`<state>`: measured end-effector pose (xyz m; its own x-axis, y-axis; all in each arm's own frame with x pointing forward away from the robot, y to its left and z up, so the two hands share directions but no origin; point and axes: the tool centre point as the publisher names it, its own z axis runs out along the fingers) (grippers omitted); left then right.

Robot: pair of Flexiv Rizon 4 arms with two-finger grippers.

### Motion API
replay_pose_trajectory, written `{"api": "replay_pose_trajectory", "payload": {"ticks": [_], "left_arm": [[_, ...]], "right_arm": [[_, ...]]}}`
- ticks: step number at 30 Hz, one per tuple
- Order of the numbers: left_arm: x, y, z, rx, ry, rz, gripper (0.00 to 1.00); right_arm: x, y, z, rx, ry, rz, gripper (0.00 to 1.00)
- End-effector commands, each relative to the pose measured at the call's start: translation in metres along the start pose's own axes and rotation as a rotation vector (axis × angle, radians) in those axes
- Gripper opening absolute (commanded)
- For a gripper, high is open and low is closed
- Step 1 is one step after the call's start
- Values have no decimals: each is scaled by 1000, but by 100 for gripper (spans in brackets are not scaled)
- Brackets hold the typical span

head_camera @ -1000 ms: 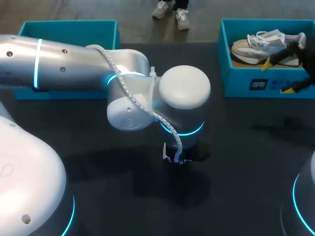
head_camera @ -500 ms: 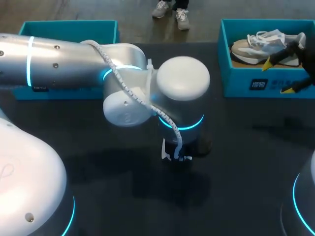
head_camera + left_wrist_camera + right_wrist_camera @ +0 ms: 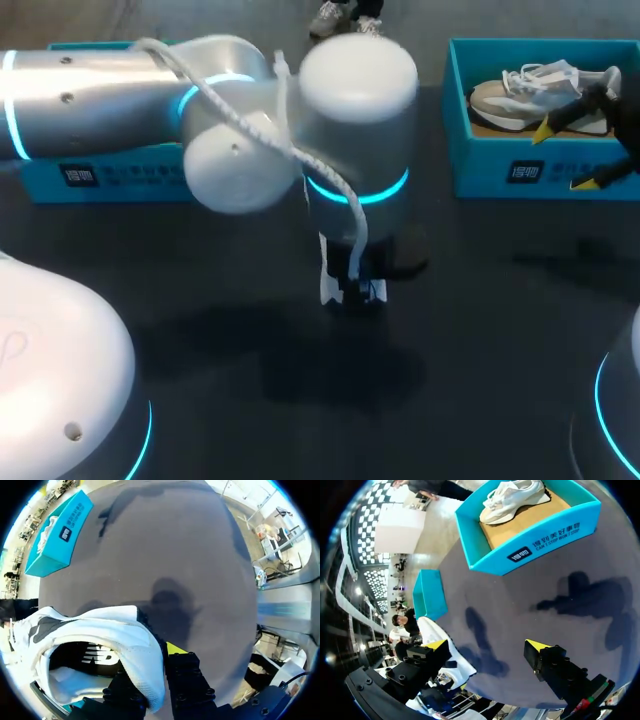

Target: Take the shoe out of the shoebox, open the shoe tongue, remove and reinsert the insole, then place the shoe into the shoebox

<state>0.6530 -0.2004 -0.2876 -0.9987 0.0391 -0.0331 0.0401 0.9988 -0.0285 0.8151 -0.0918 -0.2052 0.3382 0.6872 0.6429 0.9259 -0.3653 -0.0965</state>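
Observation:
My left gripper [image 3: 155, 672] is shut on the rim of a white shoe [image 3: 100, 635] with a dark inside, held above the dark table. In the head view the left wrist hides most of this; only a bit of the white shoe [image 3: 350, 288] shows under it at the table's middle. A second, grey-and-white shoe [image 3: 530, 92] lies in the blue shoebox [image 3: 500, 170] at the far right. My right gripper [image 3: 562, 156] hangs open just in front of that box, nothing between its fingers [image 3: 436, 645]. From the right wrist, that box [image 3: 540, 540] and its shoe [image 3: 512, 497] lie ahead.
Another blue shoebox [image 3: 110, 175] stands at the far left, partly behind my left arm. The dark table [image 3: 500, 330] stretches bare between the boxes and toward the front edge. My arms' white bases fill both near corners.
My left arm has risen and swung toward the far side with the shoe in its grip, uncovering the left box's front but hiding most of its inside. The right arm has kept still.

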Motion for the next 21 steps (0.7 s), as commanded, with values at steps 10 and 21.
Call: {"api": "replay_pose_trajectory", "payload": {"ticks": [10,21], "left_arm": [[7,11,-73,-14,33,11,0],[8,12,-83,-30,34,3,0]], "right_arm": [[0,-1,0,-3,-2,2,100],[0,-1,0,-3,-2,2,100]]}}
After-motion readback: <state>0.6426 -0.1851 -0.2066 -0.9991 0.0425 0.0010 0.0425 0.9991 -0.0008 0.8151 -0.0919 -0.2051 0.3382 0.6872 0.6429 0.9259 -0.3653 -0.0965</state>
